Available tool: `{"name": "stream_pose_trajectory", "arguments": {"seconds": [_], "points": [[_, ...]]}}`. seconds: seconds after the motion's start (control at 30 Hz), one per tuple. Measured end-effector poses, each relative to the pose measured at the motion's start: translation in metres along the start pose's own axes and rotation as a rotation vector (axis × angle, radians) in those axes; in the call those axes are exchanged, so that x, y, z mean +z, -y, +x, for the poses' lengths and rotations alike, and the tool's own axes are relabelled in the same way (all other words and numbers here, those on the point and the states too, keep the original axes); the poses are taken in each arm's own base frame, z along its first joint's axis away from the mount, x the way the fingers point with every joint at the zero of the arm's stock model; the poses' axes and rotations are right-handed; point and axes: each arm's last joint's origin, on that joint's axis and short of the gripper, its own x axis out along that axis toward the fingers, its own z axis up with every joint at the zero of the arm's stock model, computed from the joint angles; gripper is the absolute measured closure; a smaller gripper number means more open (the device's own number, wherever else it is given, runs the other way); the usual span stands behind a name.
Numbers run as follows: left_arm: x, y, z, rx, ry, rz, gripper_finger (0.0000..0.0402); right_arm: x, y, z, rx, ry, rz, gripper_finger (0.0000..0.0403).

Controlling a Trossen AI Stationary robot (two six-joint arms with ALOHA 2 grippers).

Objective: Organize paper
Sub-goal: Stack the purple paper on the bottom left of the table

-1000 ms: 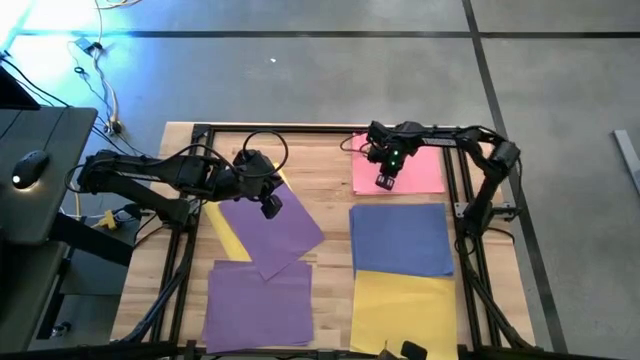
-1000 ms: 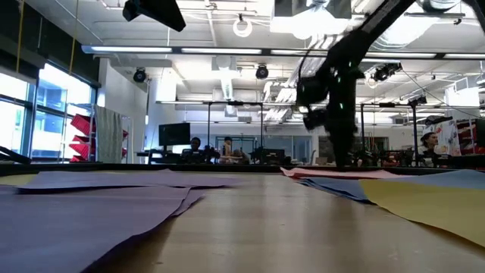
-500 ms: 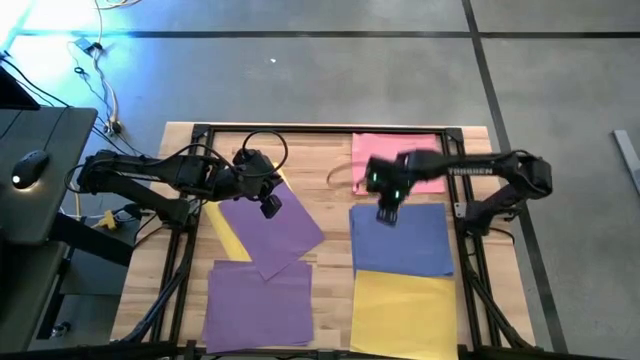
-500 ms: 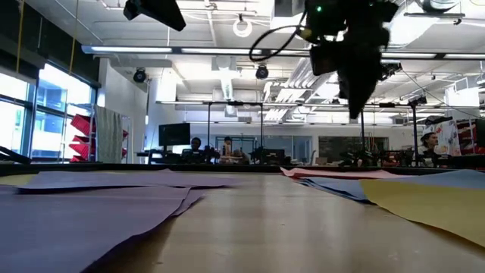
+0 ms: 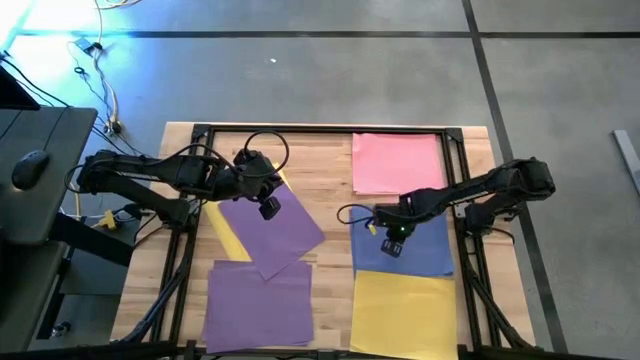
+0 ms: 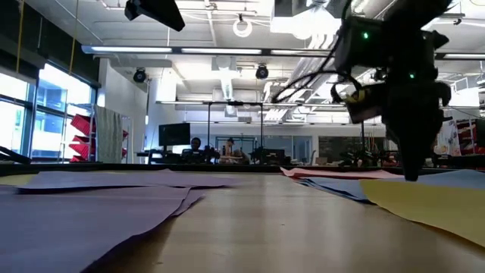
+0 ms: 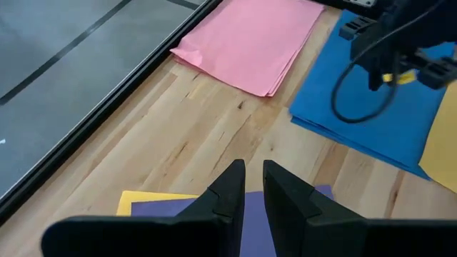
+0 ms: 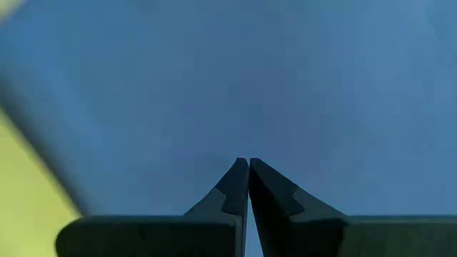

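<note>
Coloured paper sheets lie flat on the wooden table: pink [image 5: 396, 162] at the far right, blue [image 5: 425, 235] nearer, yellow [image 5: 404, 315] nearest. On the left a skewed purple sheet [image 5: 275, 232] overlaps a yellow one [image 5: 227, 237] and another purple sheet [image 5: 258, 306]. My right gripper [image 5: 392, 247] points straight down at the blue sheet [image 8: 235, 78], fingers shut. My left gripper [image 5: 270, 207] hangs well above the skewed purple sheet's far corner. Its fingers [image 7: 235, 180] are all but together, with nothing between them. My right gripper comes at the blue sheet's left part [image 8: 248, 146] from above with shut fingers pointing down. In the low view its tip [image 6: 413, 176] reaches the level of the sheet. I cannot tell whether it touches the paper.
Black frame rails [image 5: 457, 170] run along the table's sides and far edge. A cable loop [image 5: 352, 213] hangs beside my right gripper. A strip of bare wood [image 5: 335, 190] separates the left and right sheets. A dark desk [image 5: 30, 170] stands left of the table.
My right gripper has swung from over the pink sheet toward the table's near edge, across to the blue sheet, turning about its own axis. It stayed shut. The pink sheet now lies uncovered.
</note>
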Motion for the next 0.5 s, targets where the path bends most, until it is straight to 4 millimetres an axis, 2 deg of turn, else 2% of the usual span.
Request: {"name": "stream_pose_trajectory", "arguments": {"seconds": [0.27, 0.5], "points": [[0.000, 0.000, 0.000, -0.009, -0.004, -0.001, 0.0371, 0.003, 0.016, 0.002, -0.043, 0.011, -0.035, 0.0403], [0.000, 0.001, 0.000, -0.020, -0.010, -0.019, 0.0371, 0.005, 0.020, 0.002, -0.047, 0.017, -0.029, 0.0403]]}}
